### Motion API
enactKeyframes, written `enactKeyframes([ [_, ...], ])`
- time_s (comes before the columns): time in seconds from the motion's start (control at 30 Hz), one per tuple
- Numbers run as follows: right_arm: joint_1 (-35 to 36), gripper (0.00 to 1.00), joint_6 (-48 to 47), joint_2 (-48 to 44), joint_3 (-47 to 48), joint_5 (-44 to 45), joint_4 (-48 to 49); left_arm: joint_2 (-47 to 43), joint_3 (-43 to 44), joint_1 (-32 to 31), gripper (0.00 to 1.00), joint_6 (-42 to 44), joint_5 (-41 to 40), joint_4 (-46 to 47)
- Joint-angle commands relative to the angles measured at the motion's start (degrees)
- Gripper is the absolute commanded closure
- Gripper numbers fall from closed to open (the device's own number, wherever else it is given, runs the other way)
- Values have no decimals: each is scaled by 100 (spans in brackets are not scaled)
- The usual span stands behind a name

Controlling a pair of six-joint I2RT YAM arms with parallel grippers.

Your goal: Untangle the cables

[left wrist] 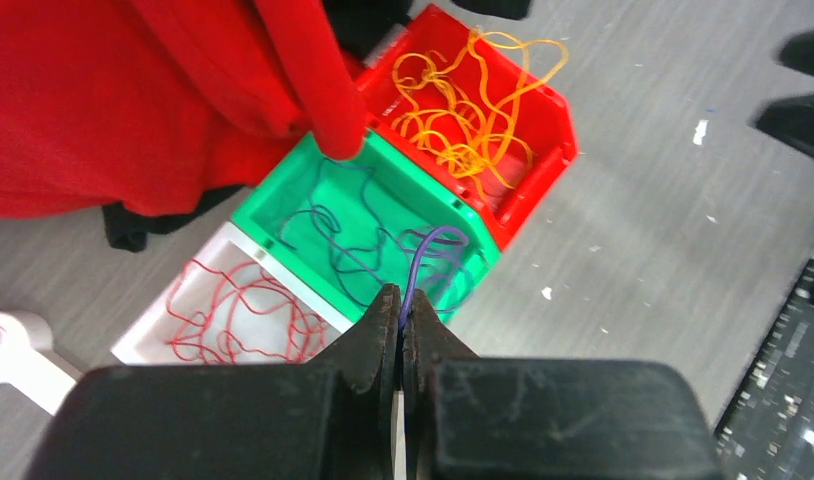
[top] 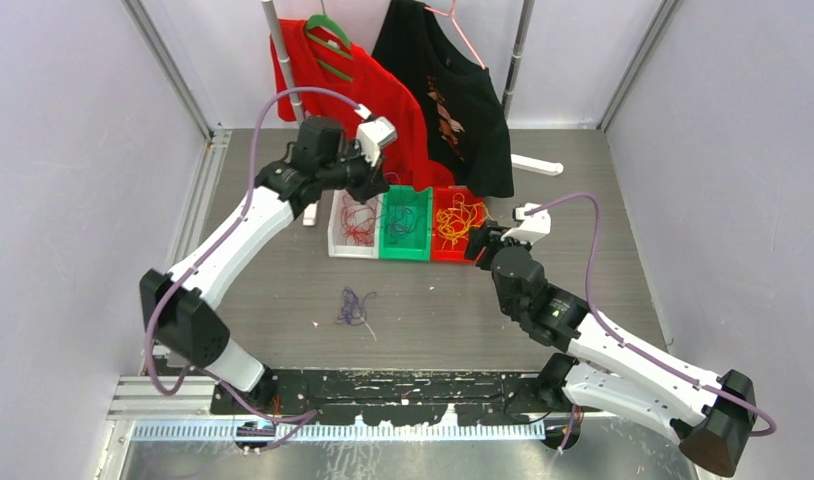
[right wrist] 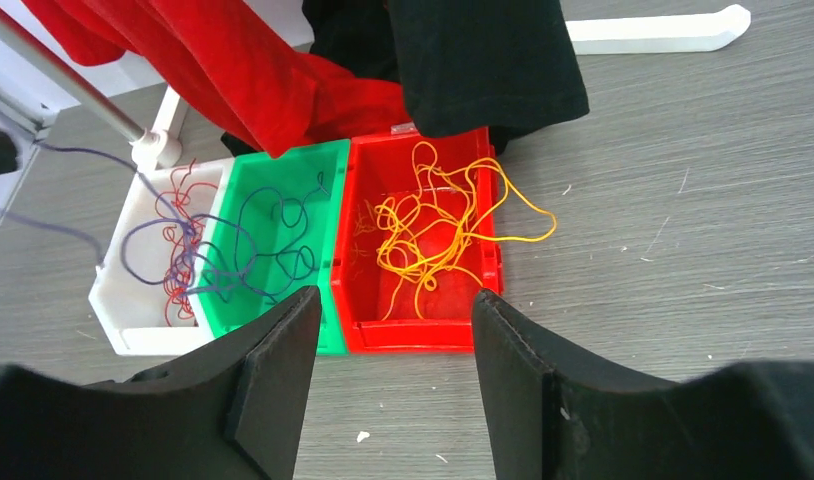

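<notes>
Sorting is judged nearly done. Red cables point(top: 358, 222) are gathered in the white bin point(top: 351, 250), purple cables point(top: 406, 222) in the green bin point(top: 403, 254) and yellow-orange cables point(top: 457, 220) in the red bin point(top: 445, 256). A purple strand point(left wrist: 420, 262) is pinched by the left fingers point(left wrist: 379, 325) above the green bin. The right fingers point(right wrist: 283, 360) are spread, with nothing held. One small purple tangle point(top: 352, 308) is left on the tabletop point(top: 433, 310).
</notes>
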Motion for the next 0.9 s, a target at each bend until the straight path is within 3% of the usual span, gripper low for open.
enactKeyframes([
  [0.0, -23, 38, 60, -140, 89, 299, -55, 596, 710, -50, 100, 307, -600, -24],
  [0.27, -29, 41, -4, -31, 205, 217, -173, 1588, 810, -263, 100, 392, -842, 23],
  [0.5, -32, 41, -98, 158, 422, 39, -251, 2317, 1440, -372, 86, 309, -592, -681],
  [0.7, -39, 41, -201, 406, 619, -156, -263, 2343, 1515, -361, 69, -114, 75, -671],
  [0.87, -32, 41, -277, 503, 771, -278, -295, 2269, 1519, -440, 67, -547, 383, -567],
])
